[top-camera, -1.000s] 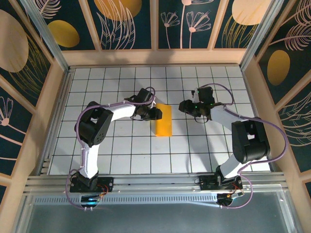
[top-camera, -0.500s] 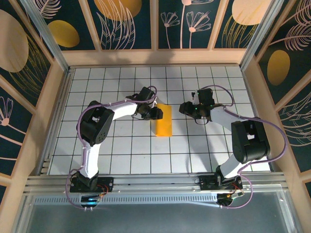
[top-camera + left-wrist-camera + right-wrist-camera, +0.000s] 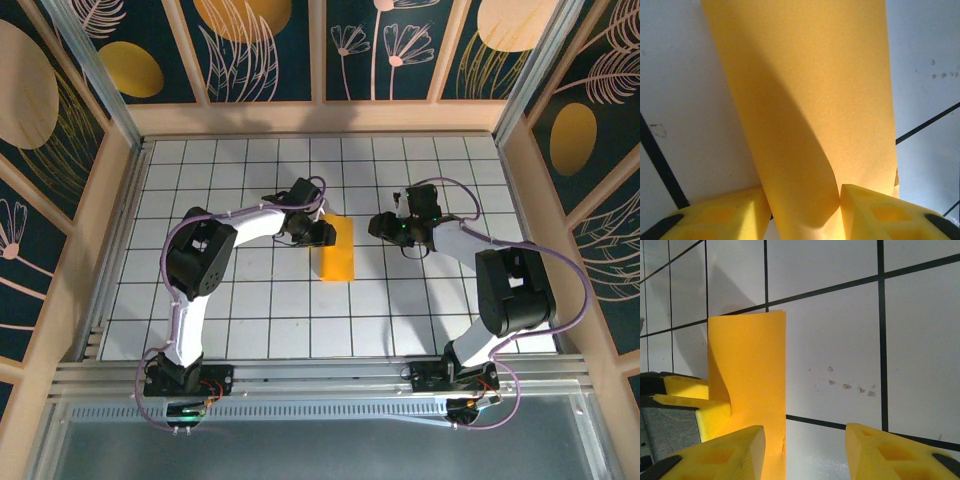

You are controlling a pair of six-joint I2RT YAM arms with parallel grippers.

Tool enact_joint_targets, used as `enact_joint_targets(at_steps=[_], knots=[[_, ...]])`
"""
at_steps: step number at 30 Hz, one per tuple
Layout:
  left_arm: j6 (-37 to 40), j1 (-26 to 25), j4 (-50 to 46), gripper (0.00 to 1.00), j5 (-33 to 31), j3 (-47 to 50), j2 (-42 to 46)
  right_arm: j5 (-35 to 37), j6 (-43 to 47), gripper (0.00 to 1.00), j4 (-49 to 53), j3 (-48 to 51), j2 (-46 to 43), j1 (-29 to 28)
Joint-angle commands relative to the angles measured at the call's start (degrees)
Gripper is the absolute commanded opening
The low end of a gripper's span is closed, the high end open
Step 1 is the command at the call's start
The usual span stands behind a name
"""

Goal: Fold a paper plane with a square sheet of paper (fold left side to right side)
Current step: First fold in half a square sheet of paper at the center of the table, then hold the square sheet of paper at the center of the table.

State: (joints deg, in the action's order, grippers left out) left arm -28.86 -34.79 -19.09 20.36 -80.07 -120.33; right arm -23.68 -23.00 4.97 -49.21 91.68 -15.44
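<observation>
The square sheet of paper (image 3: 337, 250) lies on the white grid table as a narrow orange-yellow strip, folded in half; it has no paper plane shape. My left gripper (image 3: 322, 234) is at the strip's upper left edge. In the left wrist view the paper (image 3: 805, 100) lies flat between the left gripper's (image 3: 802, 200) two parted fingers, the right one over it and the left one beside its left edge. My right gripper (image 3: 383, 224) hovers open just right of the strip. In the right wrist view the right gripper (image 3: 805, 440) has its left fingertip (image 3: 725, 450) over the paper's (image 3: 755, 360) right part and bare table under the gap.
The white table with black grid lines (image 3: 250, 320) is ringed by a low wooden rim (image 3: 320, 118) and patterned dark-blue walls. Small specks (image 3: 847, 386) mark the tile right of the paper. Both arm bases sit at the near edge.
Almost nothing has moved. The left wrist has shifted slightly at the paper's left edge, and the strip lies in the same place.
</observation>
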Motion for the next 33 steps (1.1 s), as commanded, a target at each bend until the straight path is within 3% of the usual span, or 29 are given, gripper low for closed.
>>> enact_joint_targets(at_steps=[1,27,33], knots=[[1.79,-0.44,-0.22,0.44,-6.34,0.63,-5.89,-1.34,1.19,0.46,-0.36,0.61,0.75,0.30],[2.12,-0.43,-2.09,0.44,-9.90,-0.26,-5.70,-4.97,1.08,0.46,-1.58,0.93,1.85,-0.03],[1.99,-0.40,-2.09,0.44,-9.90,-0.24,-5.70,-13.83,-1.89,0.31,-6.39,1.22,5.12,-1.56]])
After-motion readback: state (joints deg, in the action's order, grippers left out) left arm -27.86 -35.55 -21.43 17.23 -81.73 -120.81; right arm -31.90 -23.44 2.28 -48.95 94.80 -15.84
